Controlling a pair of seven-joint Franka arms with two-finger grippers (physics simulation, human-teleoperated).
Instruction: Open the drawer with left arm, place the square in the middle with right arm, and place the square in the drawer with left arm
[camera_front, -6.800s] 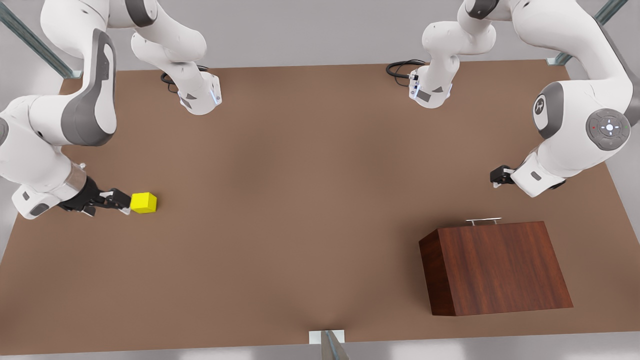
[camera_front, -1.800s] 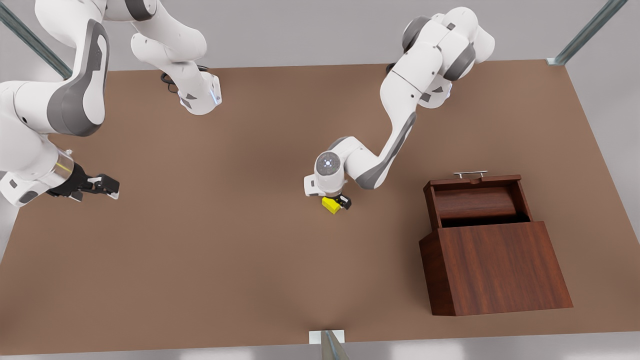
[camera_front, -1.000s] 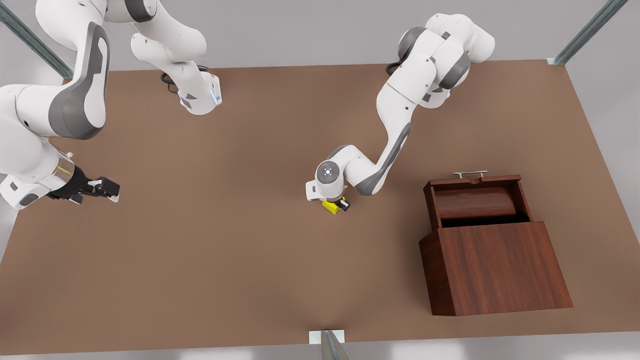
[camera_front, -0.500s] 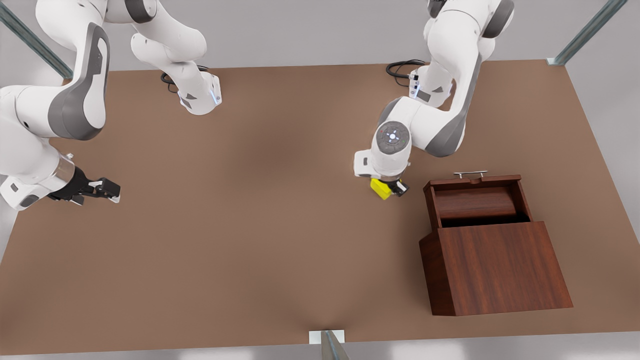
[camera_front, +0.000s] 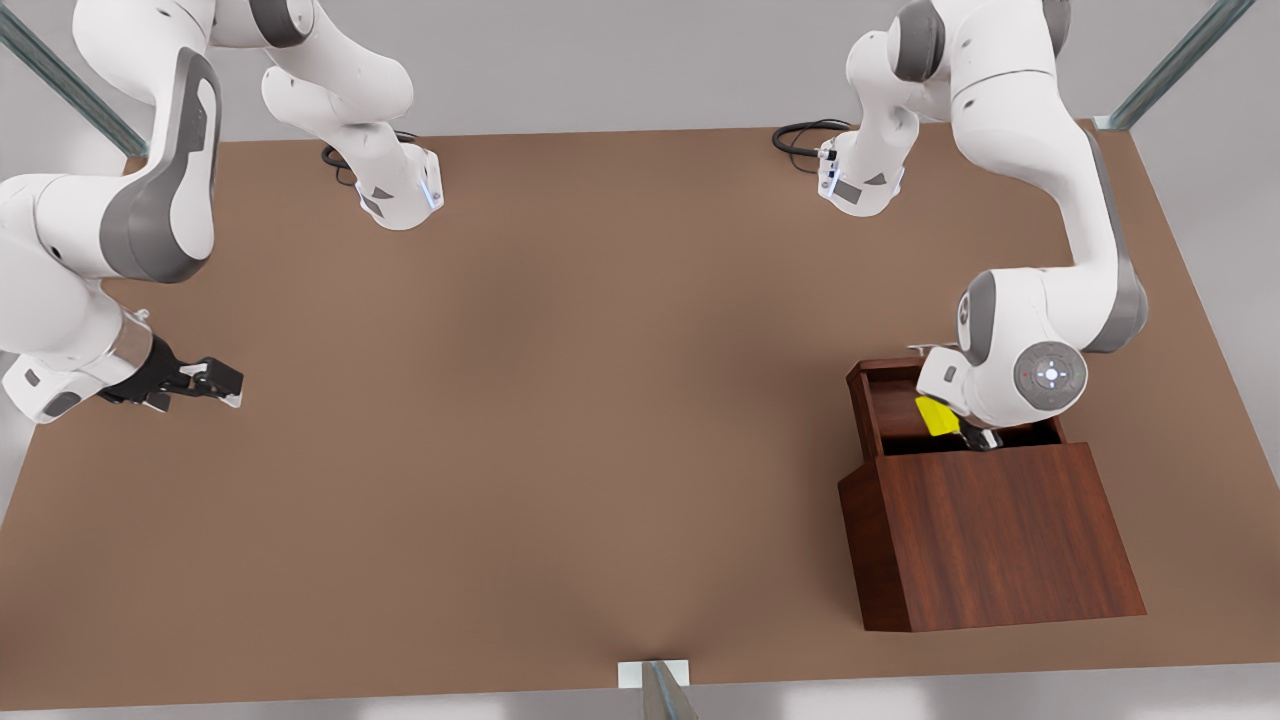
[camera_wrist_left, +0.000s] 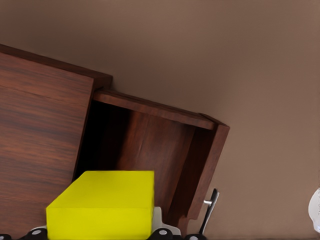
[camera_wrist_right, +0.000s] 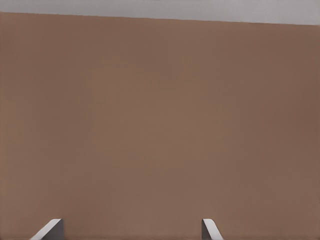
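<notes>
A brown tabletop (camera_front: 560, 420) seen from above, with two white robot arms mounted at its far edge. No brand names, labels or writing can be read anywhere; the only markings are small round indicator lights on the arms' joints.

On the front view's right stands a dark reddish-brown wood-grain cabinet (camera_front: 990, 535) with a flat top. Its drawer (camera_front: 875, 400) is pulled open toward the far side of the table, and part of a thin silver bar handle (camera_wrist_left: 211, 210) shows at its front.

The left arm (camera_front: 1040, 160) bends down over the open drawer. The left gripper (camera_front: 965, 432) pinches the yellow cube (camera_front: 936, 414) between its black fingers and holds it above the drawer's interior, near the cabinet's front edge. In the left wrist view the cube (camera_wrist_left: 102, 204) sits at the gripper with the open drawer's wooden floor (camera_wrist_left: 155, 150) behind it. Whether the cube touches the drawer floor cannot be told.

The right arm (camera_front: 110, 220) waits at the front view's left edge. The right gripper (camera_front: 225, 382) hovers low over bare table, its fingers spread apart with nothing between them; the right wrist view shows two pale fingertips (camera_wrist_right: 49, 229) apart over plain brown surface.
</notes>
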